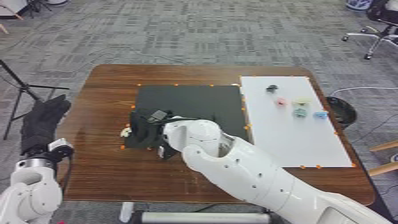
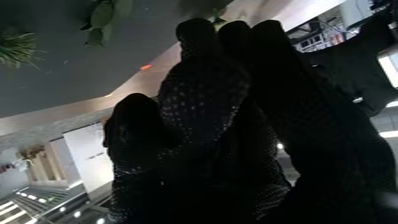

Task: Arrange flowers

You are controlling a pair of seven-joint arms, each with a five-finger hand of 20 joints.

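You see a small pink flower (image 1: 281, 101) and a green, oval-leaved sprig (image 2: 102, 14). Your black-gloved left hand (image 1: 44, 120) is straight; you can't tell how your black-gloved right hand (image 1: 147, 130) is set.

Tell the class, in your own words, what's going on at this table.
A robot seems to be partway into arranging flowers. Its right hand is over the left part of a dark mat, with leaves and a spiky green sprig near it; whether it grips anything, I can't tell. Small coloured pieces, among them a pink one and a blue one, lie on a white board. The left hand is off to the left side.
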